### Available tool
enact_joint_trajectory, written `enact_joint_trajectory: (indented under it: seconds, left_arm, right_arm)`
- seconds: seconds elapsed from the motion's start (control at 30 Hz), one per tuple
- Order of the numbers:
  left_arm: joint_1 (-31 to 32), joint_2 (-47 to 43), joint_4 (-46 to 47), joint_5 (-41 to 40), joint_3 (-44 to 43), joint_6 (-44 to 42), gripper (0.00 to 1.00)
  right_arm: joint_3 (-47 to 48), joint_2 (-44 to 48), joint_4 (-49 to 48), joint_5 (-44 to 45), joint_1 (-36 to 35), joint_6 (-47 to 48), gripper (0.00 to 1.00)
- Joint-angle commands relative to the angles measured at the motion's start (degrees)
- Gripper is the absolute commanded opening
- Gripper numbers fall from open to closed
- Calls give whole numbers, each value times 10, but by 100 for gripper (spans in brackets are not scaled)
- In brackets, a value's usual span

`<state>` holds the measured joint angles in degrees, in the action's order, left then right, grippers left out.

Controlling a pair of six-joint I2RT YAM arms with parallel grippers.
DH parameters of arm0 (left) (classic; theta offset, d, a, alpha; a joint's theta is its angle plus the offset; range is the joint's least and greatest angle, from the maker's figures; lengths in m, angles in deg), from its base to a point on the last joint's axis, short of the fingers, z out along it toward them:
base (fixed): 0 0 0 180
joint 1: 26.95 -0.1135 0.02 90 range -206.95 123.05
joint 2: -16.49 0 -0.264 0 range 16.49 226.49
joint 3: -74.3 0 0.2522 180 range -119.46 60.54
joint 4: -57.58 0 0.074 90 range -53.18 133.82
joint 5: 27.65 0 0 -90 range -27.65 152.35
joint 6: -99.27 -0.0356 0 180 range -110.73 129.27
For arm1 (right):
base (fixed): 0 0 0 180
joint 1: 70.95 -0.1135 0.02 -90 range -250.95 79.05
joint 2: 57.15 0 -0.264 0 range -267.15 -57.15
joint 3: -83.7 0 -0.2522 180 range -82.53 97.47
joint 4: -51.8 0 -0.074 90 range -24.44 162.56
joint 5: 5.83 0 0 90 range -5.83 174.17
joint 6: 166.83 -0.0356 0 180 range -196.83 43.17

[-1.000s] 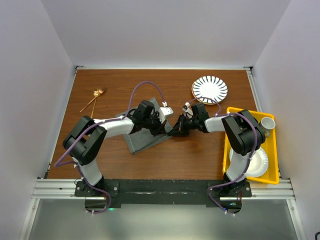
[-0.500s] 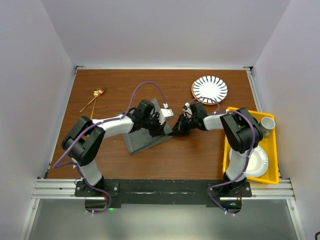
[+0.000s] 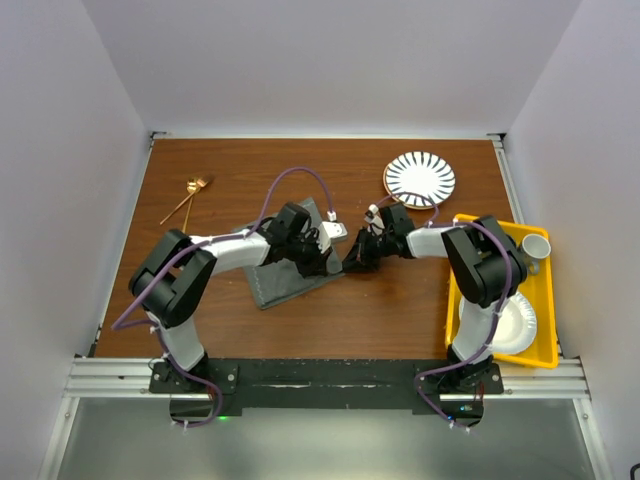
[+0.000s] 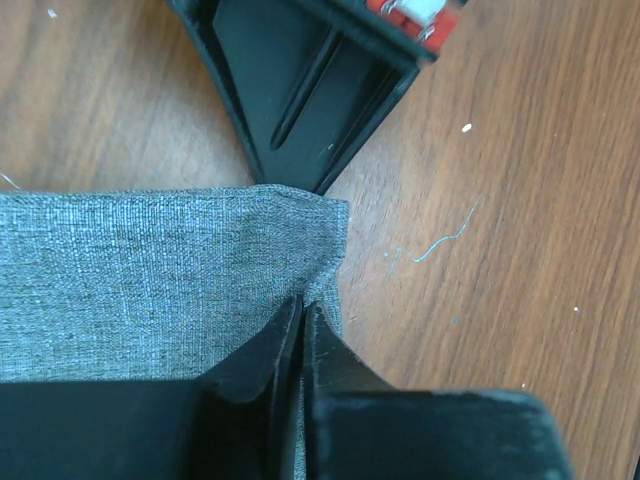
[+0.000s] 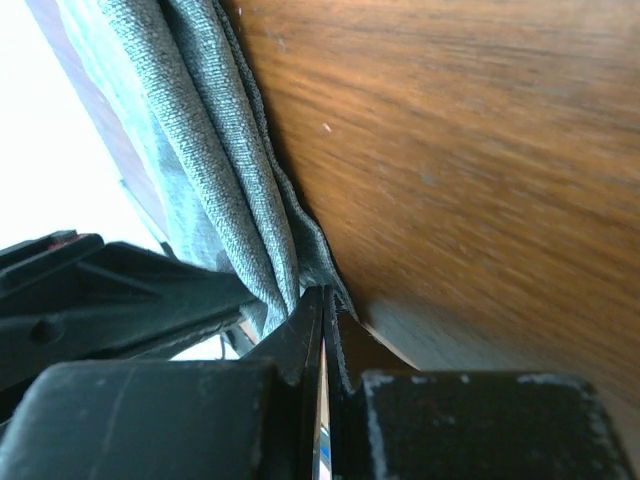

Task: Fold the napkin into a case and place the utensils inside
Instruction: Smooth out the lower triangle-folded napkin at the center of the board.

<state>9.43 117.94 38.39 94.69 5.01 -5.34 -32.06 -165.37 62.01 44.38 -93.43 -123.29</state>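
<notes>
The dark grey napkin [image 3: 278,285] lies folded on the table left of centre. Its right edge is lifted between both grippers. My left gripper [image 3: 329,262] is shut on the napkin's corner edge, which shows in the left wrist view [image 4: 302,303] with the cloth [image 4: 140,290] spread to the left. My right gripper [image 3: 353,262] faces it from the right and is shut on the same corner [image 5: 323,292], where the napkin's layers [image 5: 200,130] hang in folds. The two gold utensils [image 3: 188,198] lie at the far left of the table, away from both grippers.
A black-and-white striped plate [image 3: 420,179] sits at the back right. A yellow tray [image 3: 503,232] at the right edge holds a white plate [image 3: 515,325] and a white cup [image 3: 536,246]. White walls close in the table.
Both grippers have barely moved, staying shut on the napkin's right edge.
</notes>
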Motion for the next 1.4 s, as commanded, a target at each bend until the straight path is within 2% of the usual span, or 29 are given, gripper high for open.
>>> enact_joint_trajectory:
  seconds: [0.0,0.07,0.1,0.2,0.3,0.4,0.43,0.5,0.53,0.57,0.73,0.87,0.93,1.2,1.3,1.37]
  left_arm:
    - [-3,6,-27,10,-10,-23,22]
    - [-2,1,-38,12,-3,-32,31]
    - [-3,-4,-42,28,-1,-38,39]
    - [-1,-26,-56,75,3,-50,53]
    - [-2,-75,-63,96,-9,-41,61]
    - [-38,-142,-73,88,-7,-9,60]
    - [-52,-153,-110,90,-8,-16,58]
    - [-82,-178,-161,84,-2,-56,51]
    - [-88,-186,-188,74,3,-111,48]
    - [-97,-194,-233,59,9,-135,41]
    - [-117,-215,-300,-9,60,-214,32]
    - [-117,-210,-297,-49,114,-234,29]
    - [-117,-209,-292,-67,132,-250,29]
    - [-117,-216,-280,-124,183,-343,27]
    - [-117,-233,-291,-88,176,-387,31]
    - [-120,-272,-314,-22,159,-406,35]
  right_arm:
    - [36,59,104,-11,11,65,4]
    - [70,69,153,-23,24,113,6]
    - [85,71,211,-33,29,132,7]
    - [131,83,279,-42,40,197,8]
    - [165,95,278,-46,40,232,11]
    - [192,87,221,-50,32,203,14]
    - [198,79,209,-56,26,196,15]
    - [217,58,185,-57,2,183,16]
    - [223,50,180,-61,-7,179,16]
    - [227,43,174,-63,-16,177,17]
    - [234,-17,176,-73,-62,191,17]
    - [225,-64,217,-75,-64,225,17]
    - [219,-73,242,-57,-64,273,17]
    - [135,-42,298,-38,-69,344,18]
    - [123,-11,315,-63,-79,368,18]
    - [130,5,331,-120,-86,384,24]
